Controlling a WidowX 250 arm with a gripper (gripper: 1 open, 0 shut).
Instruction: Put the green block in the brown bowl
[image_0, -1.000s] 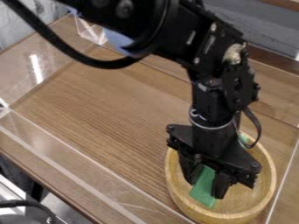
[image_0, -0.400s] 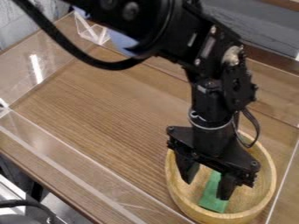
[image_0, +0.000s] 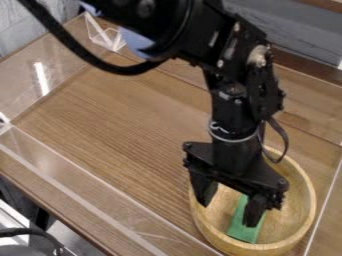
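Inside the brown bowl (image_0: 297, 232) at the table's (image_0: 120, 120) near right corner, the green block (image_0: 249, 220) lies on the bowl floor. Gripper (image_0: 237, 201) hangs straight down over it, fingers spread apart, pinching nothing, block sitting below between them.

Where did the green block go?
The green block sits inside the brown bowl, at the picture's bottom right, just under the gripper's open jaws.

Green block (image_0: 250, 221) inside brown bowl (image_0: 305, 212)
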